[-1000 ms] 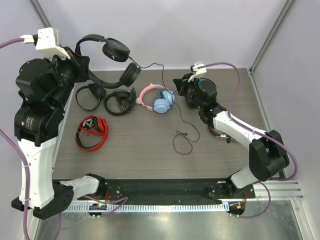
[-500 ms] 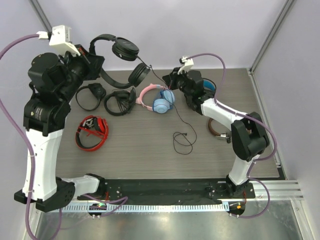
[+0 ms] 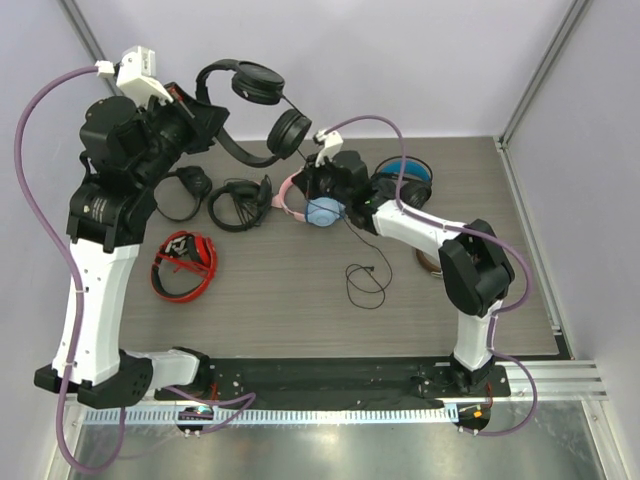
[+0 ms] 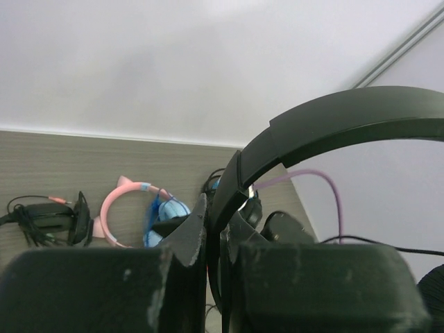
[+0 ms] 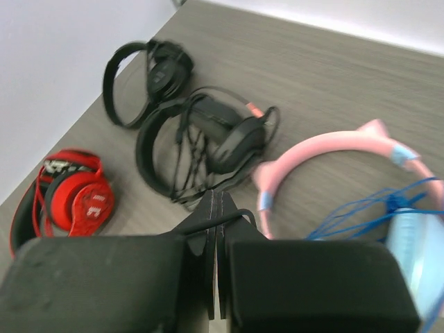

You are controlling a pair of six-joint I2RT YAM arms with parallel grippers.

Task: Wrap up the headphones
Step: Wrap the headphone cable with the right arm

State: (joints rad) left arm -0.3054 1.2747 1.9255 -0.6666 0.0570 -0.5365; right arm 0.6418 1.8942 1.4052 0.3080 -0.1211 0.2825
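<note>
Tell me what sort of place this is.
Probably a robot lab test cell: left arm and right arm bolted to a wood-grain table, plain walls with metal frame posts, a red headphone pair and a pink-and-blue pair laid out.

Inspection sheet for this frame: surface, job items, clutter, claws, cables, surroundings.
Surface: grey wood-grain table, no spills seen.
Job's things: black headphones held in the air over the table's far left.
Clutter: red pair, small black pair, cable-wrapped black pair, pink-and-blue pair, blue-lined black pair, all lying on the table.
Grippers: left claw shut on the headband; right claw shut on the headphone cable.
Cables: headphone cable runs from the headphones through the right claw to a loose loop on the table; purple arm cable hangs free.
Surroundings: white walls, metal frame post.
</note>
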